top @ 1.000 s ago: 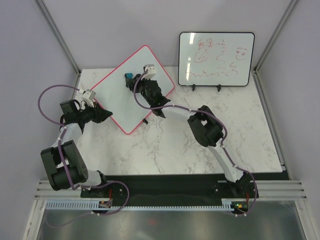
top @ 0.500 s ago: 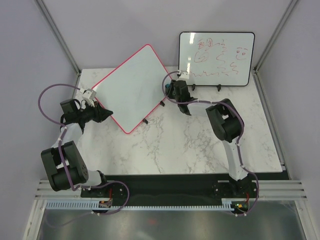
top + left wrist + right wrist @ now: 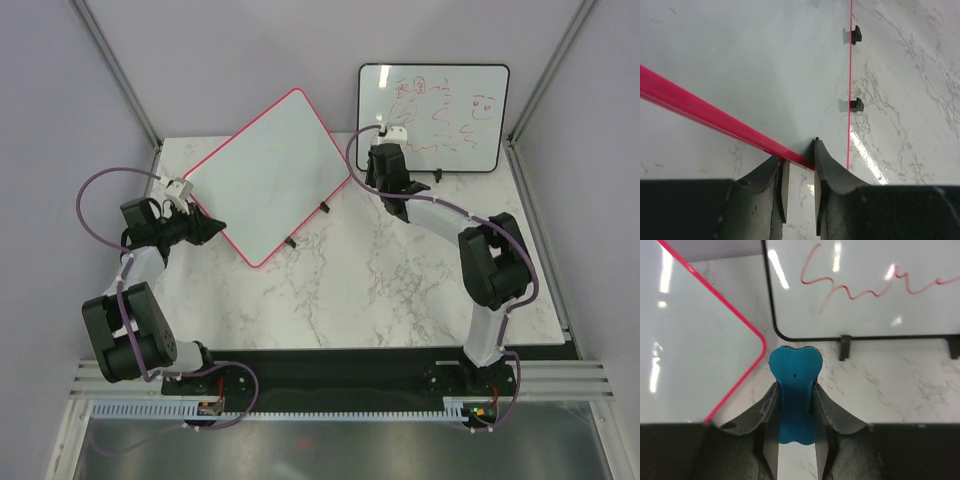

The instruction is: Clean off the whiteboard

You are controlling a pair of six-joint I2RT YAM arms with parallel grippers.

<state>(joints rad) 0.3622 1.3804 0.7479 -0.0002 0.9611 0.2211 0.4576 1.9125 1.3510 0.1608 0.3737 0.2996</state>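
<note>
whiteboard (image 3: 265, 180) is sitting skewed on the back-left part of the marble table (image 3: 400, 290). its far corner is showing against the rear wall, so it's looking tilted up, tho how high the far edge is sitting can't be told. its surface is showing clean white w/ only light glare. in the left wrist view the board is running off the pic on the top and left, and its underside is staying hidden. two small black feet (image 3: 856, 35) are sticking out along its pink edge over the marble. left gripper (image 3: 800, 155) is pinching the pink frame near the board's left corner, w/ the jaws pressed close on the thin rim. from above, the right gripper's (image 3: 794, 392) fingertips are hiding under its own wrist, and what it's carrying isn't showing there. the wrist cam is showing the jaws clamping a blue eraser piece (image 3: 795, 370), whose rounded tip is poking out while its lower end is disappearing between the fingers. that gripper is hovering just beside the board's right corner, right in front of the black-framed whiteboard (image 3: 433, 118). that board is standing upright at the back and is carrying red scribbles too small to read.
</note>
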